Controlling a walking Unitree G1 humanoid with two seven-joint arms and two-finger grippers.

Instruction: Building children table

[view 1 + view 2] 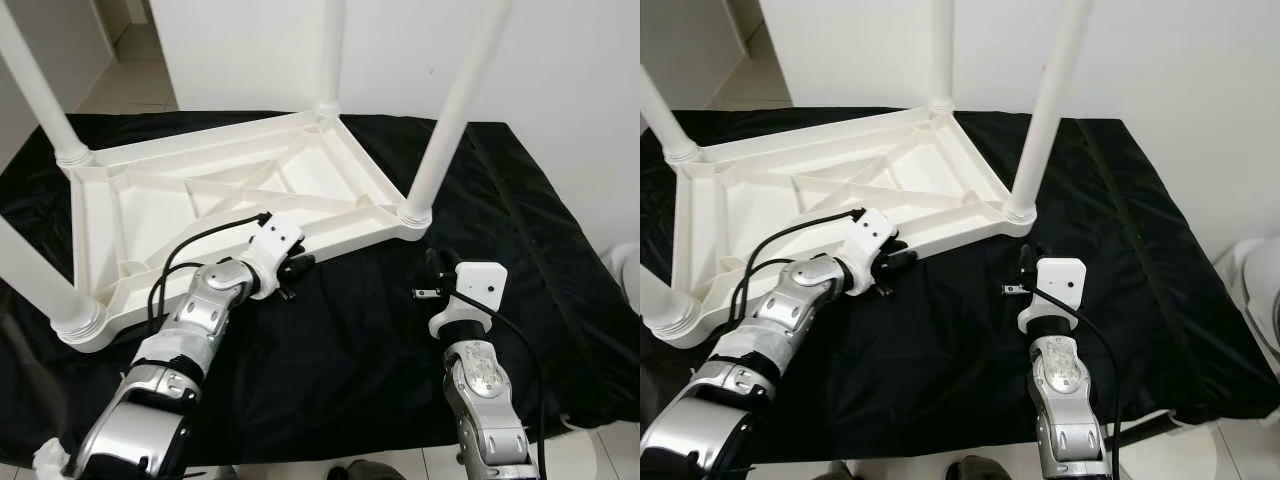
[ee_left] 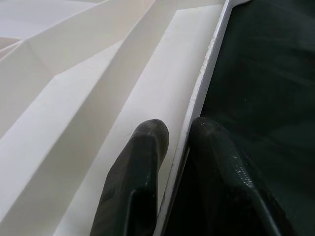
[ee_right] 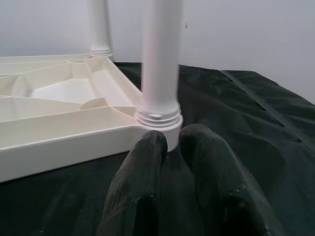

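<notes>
A white plastic children's table lies upside down on a black cloth. Its four white legs stand upward; the near right leg rises from the corner closest to my right arm. My left gripper is at the table's near rim. In the left wrist view one finger sits inside the thin rim and the other outside, pinching it. My right gripper hovers low over the cloth, shut and empty. It points at the base of the near right leg, a short way from it.
The black cloth covers the whole work surface, with bare room to the right of the table. A white wall stands behind. Tiled floor shows past the front edge, and a white rounded object sits at the far right.
</notes>
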